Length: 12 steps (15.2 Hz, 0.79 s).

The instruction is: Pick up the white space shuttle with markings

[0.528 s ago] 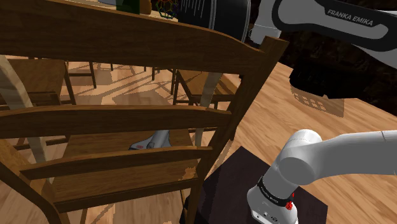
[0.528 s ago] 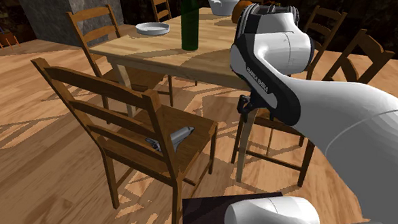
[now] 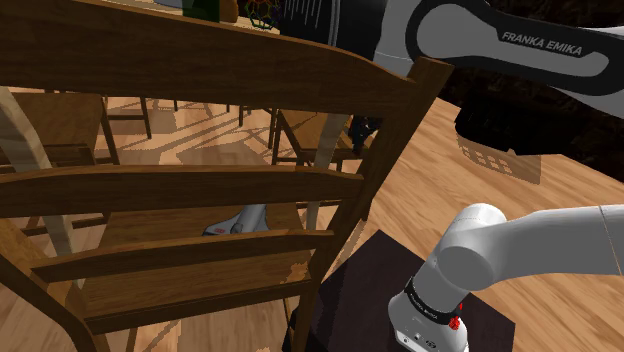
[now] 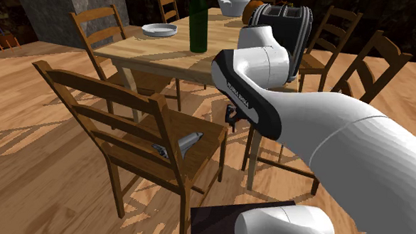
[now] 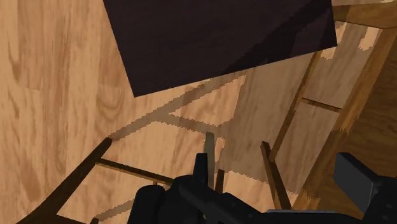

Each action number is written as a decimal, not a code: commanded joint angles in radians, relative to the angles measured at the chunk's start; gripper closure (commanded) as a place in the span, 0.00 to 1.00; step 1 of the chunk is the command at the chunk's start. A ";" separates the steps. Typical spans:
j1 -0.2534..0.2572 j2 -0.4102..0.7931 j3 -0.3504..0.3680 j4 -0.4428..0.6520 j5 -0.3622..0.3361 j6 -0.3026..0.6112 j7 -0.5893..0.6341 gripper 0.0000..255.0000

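Arm point(image 4: 327, 131) lower, closer to the chair point(image 4: 101, 86) — hand point(image 4: 231, 122) wide, empty, apart from the white shuttle point(image 4: 188, 142)

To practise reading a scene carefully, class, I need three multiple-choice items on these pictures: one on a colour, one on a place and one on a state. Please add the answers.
1. The bottle on the table is:
A green
B red
C yellow

2. The shuttle lies:
A on the table
B on the chair seat
C against the bottle

3. The pincer is:
A shut on the shuttle
B shut on the bottle
C in the air, apart from the shuttle

Answers:
1 A, the bottle's glass shows dark green.
2 B, the shuttle rests on the wooden seat in front of the chair's slatted back.
3 C, the pincer hangs beside the chair with its fingers apart and nothing between them.
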 commanded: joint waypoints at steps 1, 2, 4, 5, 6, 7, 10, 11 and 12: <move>-0.007 0.014 0.055 -0.014 0.038 0.031 0.101 0.00; -0.011 0.026 0.084 -0.015 0.056 0.047 0.149 0.00; -0.019 0.058 0.141 -0.014 0.089 0.081 0.245 0.00; -0.024 0.077 0.169 -0.010 0.104 0.099 0.294 0.00; -0.030 0.097 0.198 -0.005 0.118 0.117 0.341 0.00; -0.037 0.120 0.227 0.003 0.130 0.136 0.389 0.00; -0.063 0.200 0.314 0.035 0.155 0.192 0.534 0.00; -0.074 0.230 0.343 0.050 0.159 0.211 0.583 0.00; -0.085 0.263 0.372 0.066 0.160 0.229 0.632 0.00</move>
